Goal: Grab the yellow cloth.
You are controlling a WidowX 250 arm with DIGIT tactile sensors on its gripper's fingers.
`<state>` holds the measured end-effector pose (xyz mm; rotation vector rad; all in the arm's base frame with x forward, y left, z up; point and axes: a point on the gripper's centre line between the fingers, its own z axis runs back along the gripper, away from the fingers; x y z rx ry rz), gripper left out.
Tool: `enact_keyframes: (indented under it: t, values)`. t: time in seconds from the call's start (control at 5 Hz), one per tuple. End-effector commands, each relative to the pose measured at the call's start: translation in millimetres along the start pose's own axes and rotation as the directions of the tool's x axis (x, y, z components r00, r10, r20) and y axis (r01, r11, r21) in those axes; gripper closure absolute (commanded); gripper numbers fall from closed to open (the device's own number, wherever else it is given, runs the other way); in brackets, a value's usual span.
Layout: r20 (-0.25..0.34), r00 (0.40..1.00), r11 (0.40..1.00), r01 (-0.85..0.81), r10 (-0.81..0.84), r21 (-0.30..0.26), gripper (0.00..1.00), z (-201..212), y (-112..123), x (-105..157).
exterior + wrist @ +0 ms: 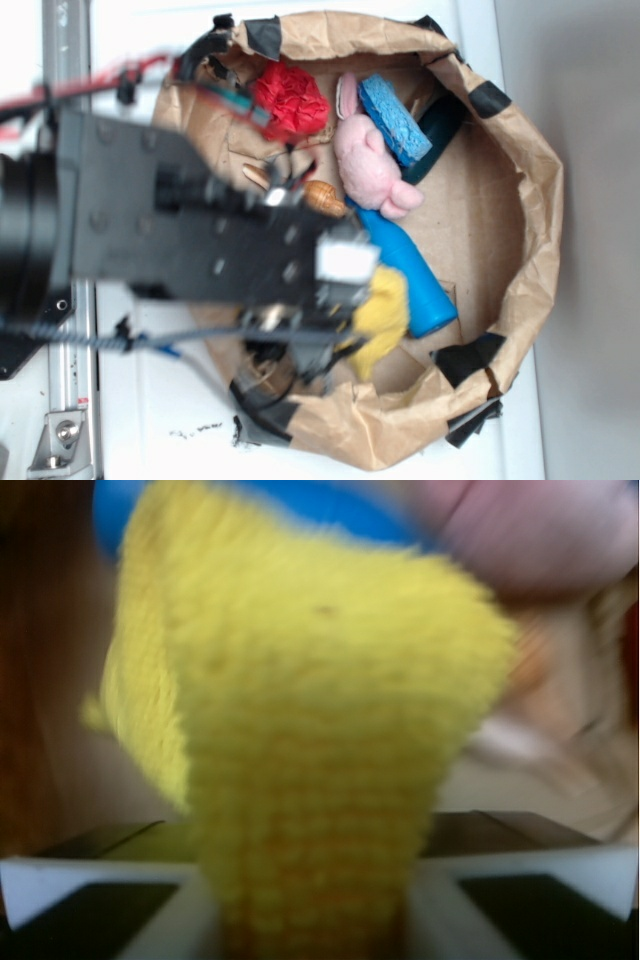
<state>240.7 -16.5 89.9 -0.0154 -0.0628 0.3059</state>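
Note:
The yellow cloth point(310, 730) fills the wrist view, pinched at its lower end between my two white fingers point(180, 920) and fanning out away from them. In the exterior view the same yellow cloth point(385, 315) hangs off the end of my gripper point(352, 290), next to the blue bottle. The gripper is shut on the cloth; its fingertips are hidden by the arm in the exterior view.
A brown paper bag point(520, 200) rolled into a bowl holds a blue bottle point(415, 275), a pink plush toy point(370, 165), a blue sponge point(393, 118), a red fabric wad point(290, 98), a dark teal item point(437, 135) and a small wooden piece point(325, 197).

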Motion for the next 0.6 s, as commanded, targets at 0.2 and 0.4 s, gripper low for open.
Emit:
enact_keyframes:
  t: [0.2, 0.4]
  values:
    - [0.176, 0.973, 0.979, 0.12, -0.149, 0.163, 1.0, 74.5, 19.0, 26.3]
    - [0.17, 0.976, 0.974, 0.098, -0.134, 0.206, 1.0, 68.3, 21.1, 15.9]
